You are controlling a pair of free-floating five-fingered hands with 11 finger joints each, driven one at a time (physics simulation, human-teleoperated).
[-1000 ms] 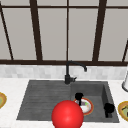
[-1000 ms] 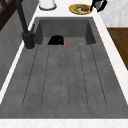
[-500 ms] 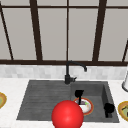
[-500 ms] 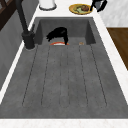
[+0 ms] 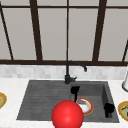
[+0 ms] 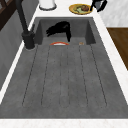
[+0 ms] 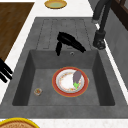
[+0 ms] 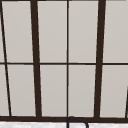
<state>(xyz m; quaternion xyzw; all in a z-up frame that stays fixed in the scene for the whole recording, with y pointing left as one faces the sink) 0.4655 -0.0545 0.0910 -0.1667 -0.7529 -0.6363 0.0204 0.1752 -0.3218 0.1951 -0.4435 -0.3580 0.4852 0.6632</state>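
- The left hand (image 5: 74,90) hangs in the air over the dark grey stone sink basin (image 7: 27,75), just in front of the black faucet (image 5: 68,75). Its fingers (image 7: 75,45) are stretched out straight and apart, with the thumb pointing down; it holds nothing.
- Below and just to the right of that hand, a round white plate with a red-orange rim (image 7: 65,83) lies flat on the basin floor. A grey-purple scrap of food with a green end (image 7: 76,78) rests on the plate's back part.
- The hand is above the plate and not touching it, so judging by this, the plate has not been picked up and the food is not yet removed.
- The right hand (image 5: 108,109) hovers at the basin's right near edge; I cannot tell whether its fingers are apart or curled.
- A small round bit (image 7: 38,91) lies on the basin floor, left of the plate in the right side view.
- A large red ball (image 5: 67,115) sits at the near edge of the sink in the front view.
- Yellow-rimmed dishes with food sit on the white counter, one at the far right (image 5: 124,110) and one at the far left (image 5: 2,99).
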